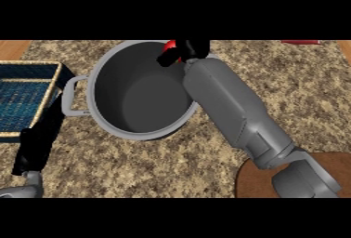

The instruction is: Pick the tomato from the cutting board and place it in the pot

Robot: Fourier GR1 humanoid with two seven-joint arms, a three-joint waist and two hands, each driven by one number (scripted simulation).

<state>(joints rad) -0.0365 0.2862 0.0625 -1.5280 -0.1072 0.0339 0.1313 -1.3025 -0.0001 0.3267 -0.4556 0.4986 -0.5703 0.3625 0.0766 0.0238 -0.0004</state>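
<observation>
Right hand: we find it over the far rim of the pot, at the end of the grey forearm that crosses the pot's right side from the lower right.
Right hand's fingers: curled round a red thing, which we take for the tomato; one dark finger hangs down inside the pot's rim.
Tomato: only a red sliver shows between the black fingers, above the pot's far edge. We cannot tell whether it touches the pot.
Pot: grey, round, standing upright on the worktop, its handle pointing left. We see nothing lying on its floor.
Cutting board: brown, at the lower right corner, partly hidden by the right forearm; we see nothing lying on its visible part.
Left hand: at the left edge, low, fingers straight and pointing up, holding nothing, resting.
Basket: woven rim with a blue lining, at the left, just beside the pot's handle.
Worktop: speckled brown stone under all of it.
Red object: a small strip at the far right edge; we cannot tell what it is.
</observation>
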